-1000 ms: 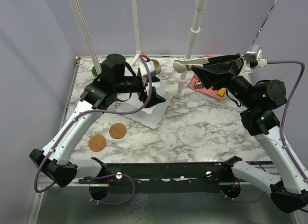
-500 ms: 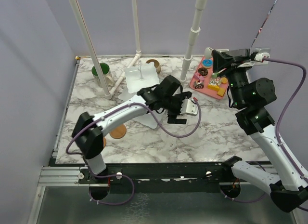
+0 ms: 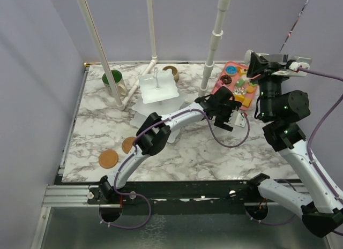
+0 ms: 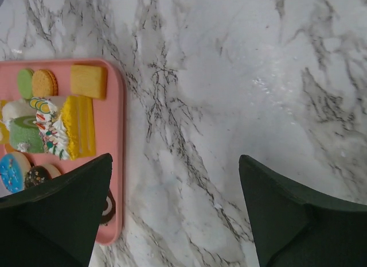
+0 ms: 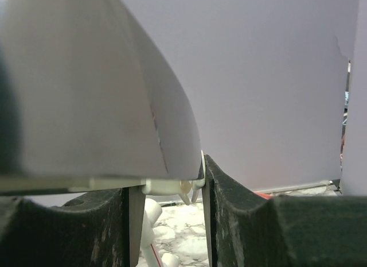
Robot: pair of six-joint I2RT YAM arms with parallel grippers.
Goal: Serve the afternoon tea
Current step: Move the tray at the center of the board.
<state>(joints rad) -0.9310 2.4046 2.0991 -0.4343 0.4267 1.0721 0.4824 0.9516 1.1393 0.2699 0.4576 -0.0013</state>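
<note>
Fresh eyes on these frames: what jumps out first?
The left arm stretches across the marble table, the open left pincer hanging beside the pink tray of toy pastries at far right. The white three-tier stand sits far centre; the right pincer, raised, clamps what looks like a white utensil.

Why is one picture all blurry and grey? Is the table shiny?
Right wrist view: the utensil in the right gripper sits very near the lens, so it blurs. Left wrist view: sharp, with glare on the table. Top view: sharp, soft shadows.

Left arm (image 3: 177, 118) reaches rightward, fingers (image 4: 63, 215) spread wide.
</note>
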